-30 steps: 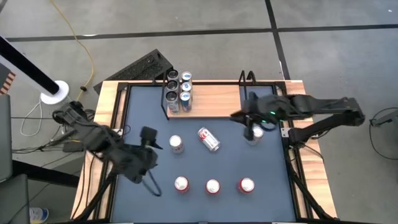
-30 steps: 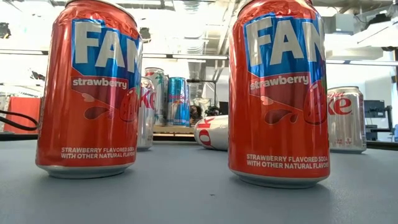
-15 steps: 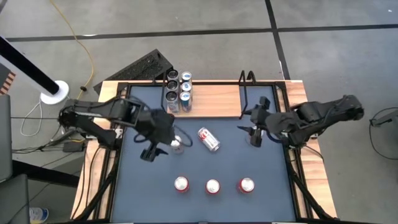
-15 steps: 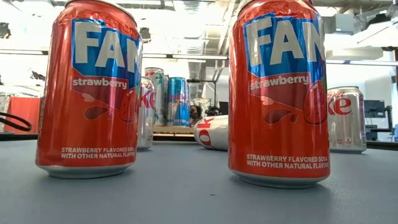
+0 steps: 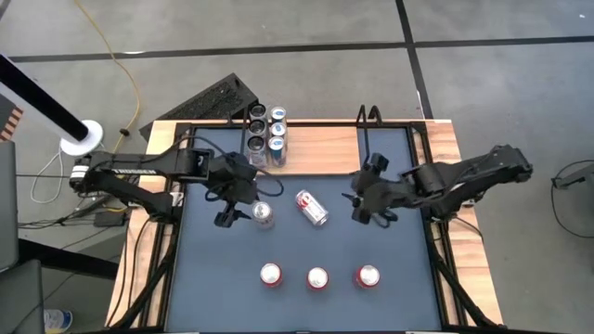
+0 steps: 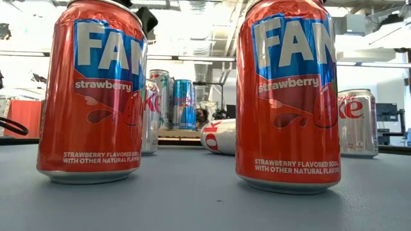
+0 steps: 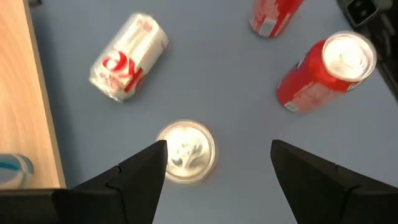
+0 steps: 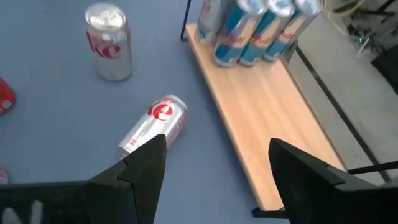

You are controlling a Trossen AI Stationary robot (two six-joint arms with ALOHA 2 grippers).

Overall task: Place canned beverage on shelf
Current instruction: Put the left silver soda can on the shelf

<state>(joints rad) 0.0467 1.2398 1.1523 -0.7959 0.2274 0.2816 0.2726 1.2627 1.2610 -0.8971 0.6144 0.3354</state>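
Observation:
The shelf (image 5: 325, 148) is a light-wood board with black rod uprights at the table's far edge, and several cans (image 5: 266, 134) stand at its left end. An upright silver can (image 5: 263, 214) stands on the blue mat. A second silver can (image 5: 312, 208) lies on its side to the right of it. My left gripper (image 5: 236, 214) hovers open just left of the upright can, whose top (image 7: 185, 151) shows below the fingers. My right gripper (image 5: 356, 206) is open to the right of the lying can (image 8: 153, 129), touching nothing.
Three red cans (image 5: 317, 276) stand in a row near the front edge. Another silver can (image 6: 358, 122) stands at the right in the low view, hidden under my right arm from above. The right part of the shelf board (image 8: 261, 118) is bare wood.
My left arm has swung from the near left toward the table's middle, and its gripper has come down beside the upright silver can. My right gripper has opened and moved down a little.

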